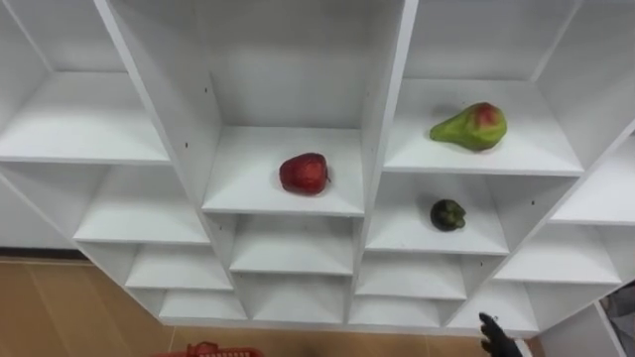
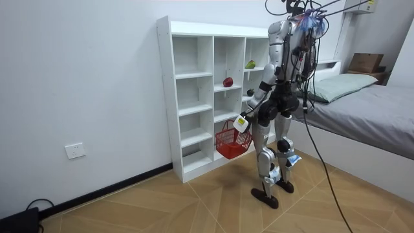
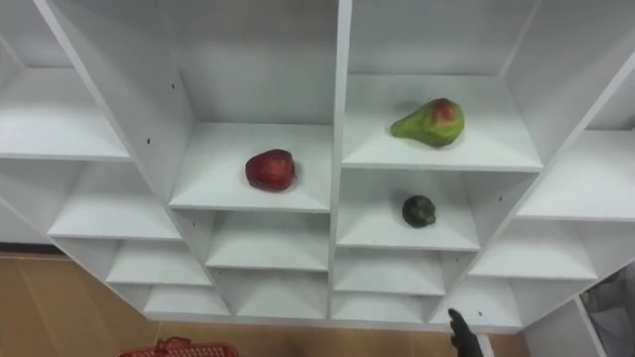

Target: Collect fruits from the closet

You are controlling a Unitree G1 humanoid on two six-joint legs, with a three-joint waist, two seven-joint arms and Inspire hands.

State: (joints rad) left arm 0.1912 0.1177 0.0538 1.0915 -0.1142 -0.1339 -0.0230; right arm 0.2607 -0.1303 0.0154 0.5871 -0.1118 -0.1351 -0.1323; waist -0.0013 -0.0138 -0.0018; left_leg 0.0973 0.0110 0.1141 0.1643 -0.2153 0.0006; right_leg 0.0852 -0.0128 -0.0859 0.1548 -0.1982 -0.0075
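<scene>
A tall white closet (image 1: 387, 119) of open shelves stands before me. A red apple (image 1: 304, 173) lies on a shelf of the middle column. One column to the right, a green pear with a red blush (image 1: 469, 127) rests on a higher shelf. Right under it a small dark green fruit (image 1: 447, 214) sits on the shelf below. My left hand (image 2: 240, 123) hangs low at my side, shut on the handle of a red wire basket (image 2: 233, 143); the basket's rim (image 1: 203, 350) peeks in at the bottom edge. My right hand (image 1: 493, 334) shows low on the right, below all the fruit.
I stand upright close in front of the closet's right half on a wooden floor (image 2: 194, 207). A bed (image 2: 369, 110) with a pillow lies behind me on the room view's right. A white wall with a socket (image 2: 76, 151) runs to the closet's left.
</scene>
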